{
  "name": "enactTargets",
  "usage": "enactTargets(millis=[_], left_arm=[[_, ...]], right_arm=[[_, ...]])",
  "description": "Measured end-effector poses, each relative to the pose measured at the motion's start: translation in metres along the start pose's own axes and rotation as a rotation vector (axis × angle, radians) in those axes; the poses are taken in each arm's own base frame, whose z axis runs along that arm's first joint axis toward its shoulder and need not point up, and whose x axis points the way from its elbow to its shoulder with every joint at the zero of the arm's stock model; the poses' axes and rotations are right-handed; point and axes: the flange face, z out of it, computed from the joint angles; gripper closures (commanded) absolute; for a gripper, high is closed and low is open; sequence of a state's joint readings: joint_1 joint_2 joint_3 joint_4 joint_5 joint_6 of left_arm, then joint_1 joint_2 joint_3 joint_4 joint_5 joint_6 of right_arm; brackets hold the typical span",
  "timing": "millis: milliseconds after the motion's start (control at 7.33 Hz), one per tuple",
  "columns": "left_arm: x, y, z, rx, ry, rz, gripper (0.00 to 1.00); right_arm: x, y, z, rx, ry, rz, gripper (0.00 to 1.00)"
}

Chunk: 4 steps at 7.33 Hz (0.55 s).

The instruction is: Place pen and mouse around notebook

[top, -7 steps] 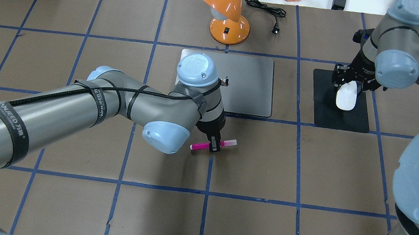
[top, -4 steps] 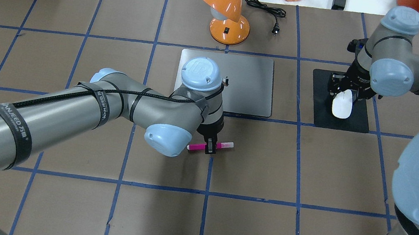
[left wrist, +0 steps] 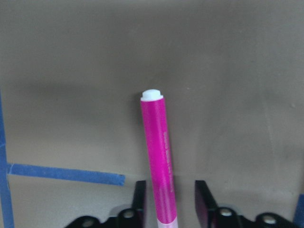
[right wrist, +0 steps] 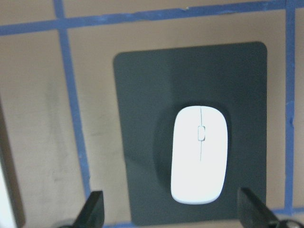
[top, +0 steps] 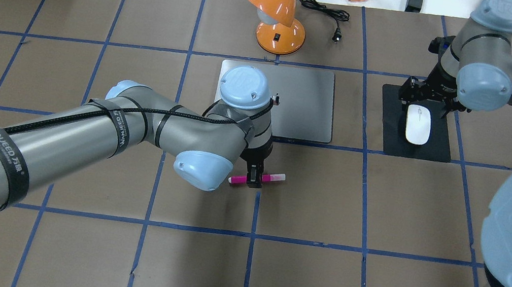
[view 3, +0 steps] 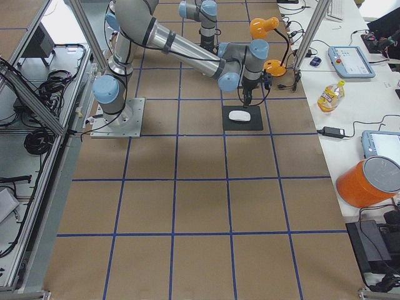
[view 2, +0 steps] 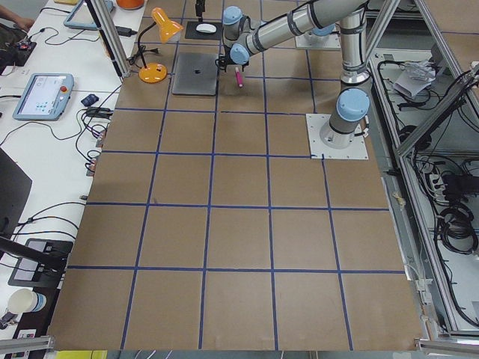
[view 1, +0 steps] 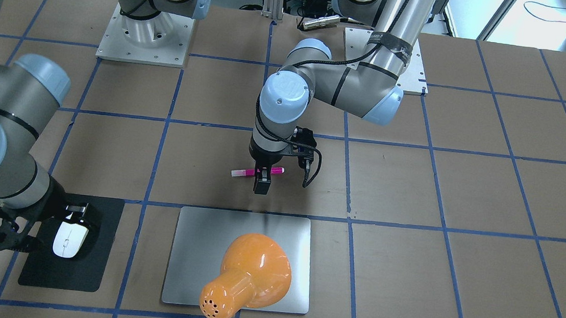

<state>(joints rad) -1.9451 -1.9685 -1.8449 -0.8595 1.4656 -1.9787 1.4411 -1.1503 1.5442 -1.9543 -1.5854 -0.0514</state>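
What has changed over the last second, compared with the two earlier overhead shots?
The right gripper has let go of the mouse, opened wide and drawn back toward the table's far edge. The mouse now lies uncovered on the black mat. The left gripper carried the pen slightly toward the overhead view's left early on, then stayed astride it. The notebook and the lamp did not move.

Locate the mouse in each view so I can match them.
Front-facing: mouse at lower left.
Overhead: mouse at upper right.
Exterior left: mouse at the top, left of centre.
Exterior right: mouse at upper middle.
Left wrist: not in it.
Right wrist: mouse near centre.
Shared landmark: the black mat under it.
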Motion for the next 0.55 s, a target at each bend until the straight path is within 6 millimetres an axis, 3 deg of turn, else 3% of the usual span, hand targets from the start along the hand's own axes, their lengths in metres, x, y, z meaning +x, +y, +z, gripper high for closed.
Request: enactTargets(millis=[273, 545], left_arm=[[0.029, -0.026, -0.061, -0.018, 0.065, 0.164, 0.0], [0.038, -0.074, -0.125, 0.005, 0.076, 0.477, 0.0]], right_arm=[[-0.031, 0.057, -0.097, -0.015, 0.003, 0.018, 0.0], [-0.056, 0.115, -0.158, 0.001, -0.001, 0.017, 0.0]])
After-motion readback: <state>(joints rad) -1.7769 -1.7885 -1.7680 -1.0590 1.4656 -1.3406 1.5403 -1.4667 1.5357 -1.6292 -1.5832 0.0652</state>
